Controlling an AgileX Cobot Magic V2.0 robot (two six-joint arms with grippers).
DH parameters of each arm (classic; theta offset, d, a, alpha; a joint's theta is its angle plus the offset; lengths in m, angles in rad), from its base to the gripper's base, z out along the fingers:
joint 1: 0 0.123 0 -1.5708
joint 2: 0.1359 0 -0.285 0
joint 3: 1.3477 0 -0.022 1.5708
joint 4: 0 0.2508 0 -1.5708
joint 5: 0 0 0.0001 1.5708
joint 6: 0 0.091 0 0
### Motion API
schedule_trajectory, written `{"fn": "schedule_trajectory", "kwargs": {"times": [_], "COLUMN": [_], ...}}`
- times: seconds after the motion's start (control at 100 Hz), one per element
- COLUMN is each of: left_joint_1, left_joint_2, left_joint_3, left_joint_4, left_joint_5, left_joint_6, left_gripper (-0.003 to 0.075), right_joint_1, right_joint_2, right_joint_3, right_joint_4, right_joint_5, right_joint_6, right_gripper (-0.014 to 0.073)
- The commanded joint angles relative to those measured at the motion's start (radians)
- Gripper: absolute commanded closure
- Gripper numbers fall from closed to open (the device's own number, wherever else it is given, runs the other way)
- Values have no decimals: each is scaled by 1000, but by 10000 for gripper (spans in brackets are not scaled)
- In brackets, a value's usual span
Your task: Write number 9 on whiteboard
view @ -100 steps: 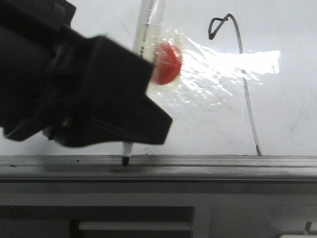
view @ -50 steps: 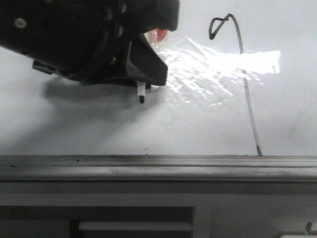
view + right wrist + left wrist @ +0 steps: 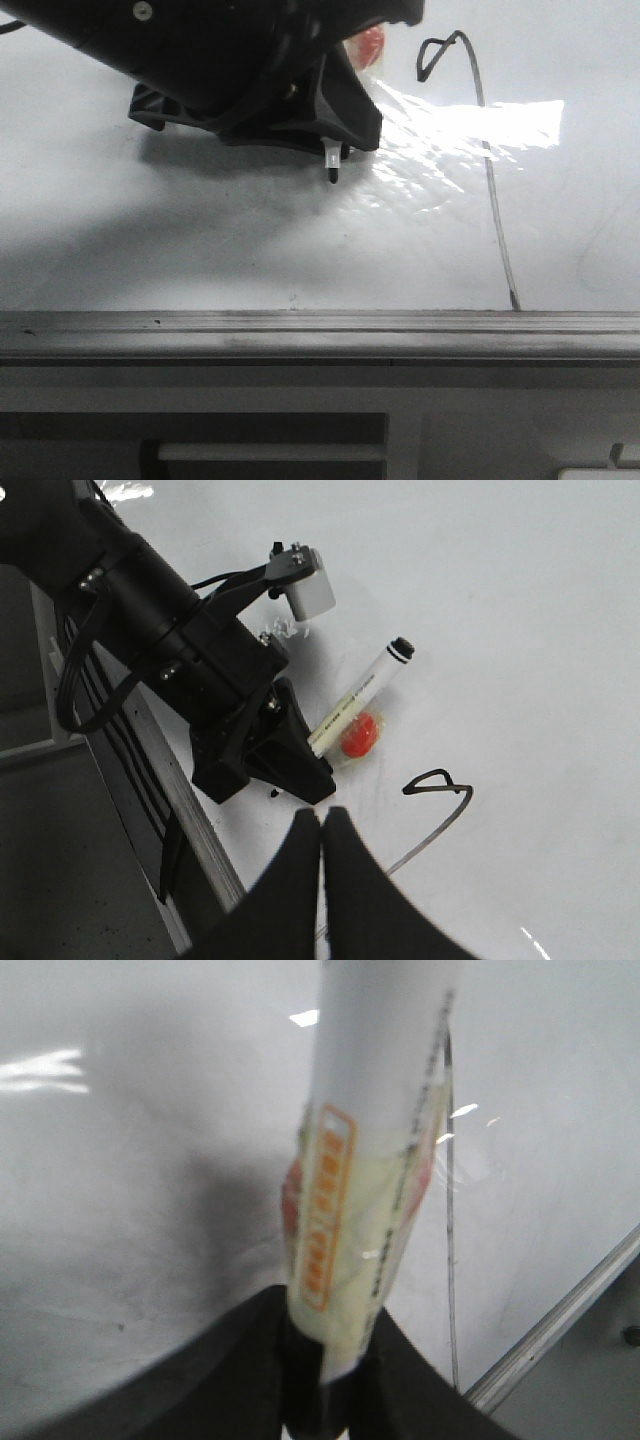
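Up and to the right goes the left gripper (image 3: 335,150) since a second ago, when its marker tip was down at the board's lower edge strip; now that tip hangs at mid-board, near the bright glare.

Biggest thing first: the whiteboard (image 3: 150,240) fills the front view, glossy and faintly smudged, with its grey edge strip (image 3: 320,335) along the bottom. Next, the left arm's dark bulk across the upper left, its gripper pinching the marker (image 3: 360,1210) by the lower barrel, jaws pressed tight around it. A red blob (image 3: 358,736) sits on the marker's body. The right gripper (image 3: 321,825) has its fingertips pressed together, holding nothing, well apart from the action.

The number 9 (image 3: 480,150) already stands on the board right of the marker: small angular loop up top, long tail curving down to the edge strip. By my read the writing is done.

The risk now: the uncapped tip (image 3: 332,176) looks very near the surface, so any dip while moving off could drag a stray streak, even into the digit.
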Motion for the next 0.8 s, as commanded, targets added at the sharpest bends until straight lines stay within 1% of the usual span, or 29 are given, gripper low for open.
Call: {"fn": "schedule_trajectory", "kwargs": {"times": [0.0,0.33,0.42,0.56,0.79], "left_joint_1": [64,82,120,175,169], "left_joint_2": [-8,-22,-22,-22,-22], "left_joint_3": [-13,-13,-13,-13,-13], "left_joint_4": [15,109,102,75,75], "left_joint_5": [-61,-67,-61,-22,-31], "left_joint_6": [5,5,2,-2,-2], "left_gripper": [741,741,741,741,741], "right_joint_1": [-6,-6,-6,-6,-6], "right_joint_2": [-5,-5,-5,-5,-5], "right_joint_3": [-30,-30,-30,-30,-30], "right_joint_4": [-30,-37,-54,-76,-85], "right_joint_5": [-65,-71,-71,-73,-77], "right_joint_6": [4,23,47,47,47], "right_gripper": [652,652,652,652,652]}}
